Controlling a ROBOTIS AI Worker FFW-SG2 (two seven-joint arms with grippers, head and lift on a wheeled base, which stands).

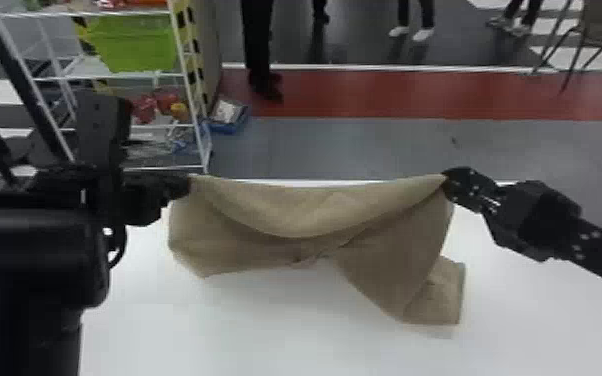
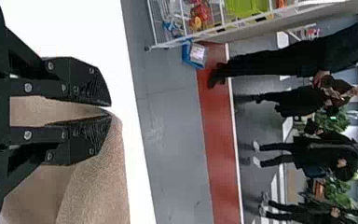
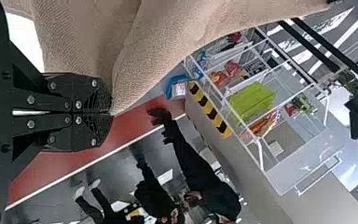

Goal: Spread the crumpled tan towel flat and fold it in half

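Two grippers hold up a tan towel (image 1: pixel 310 210) over a white table (image 1: pixel 265 330), its upper edge sagging between them. The left gripper (image 1: pixel 188 184) has its fingertips closed on one end of that edge; the right gripper (image 1: pixel 447 182) pinches the other. In the head view, the left fingertips are hard to pick out against the dark left arm (image 1: pixel 40 260), which is cut off by the frame, as is the right arm (image 1: pixel 592 247). Draped folds hide part of the towel's own surface, and whether its bunched middle touches the table cannot be told. A lower flap toward the robot's right appears to lie on the tabletop, whose near side runs out of view.

Beyond the table, a white wire rack (image 1: pixel 115 76) holds a green bin (image 1: pixel 135 45) above red and yellow items too blurred to identify. A blue box (image 1: pixel 225 126) sits on the gray floor (image 1: pixel 340 145) beside the rack, near a red stripe (image 1: pixel 390 95). A chair (image 1: pixel 600 22) is partly cropped at upper right.
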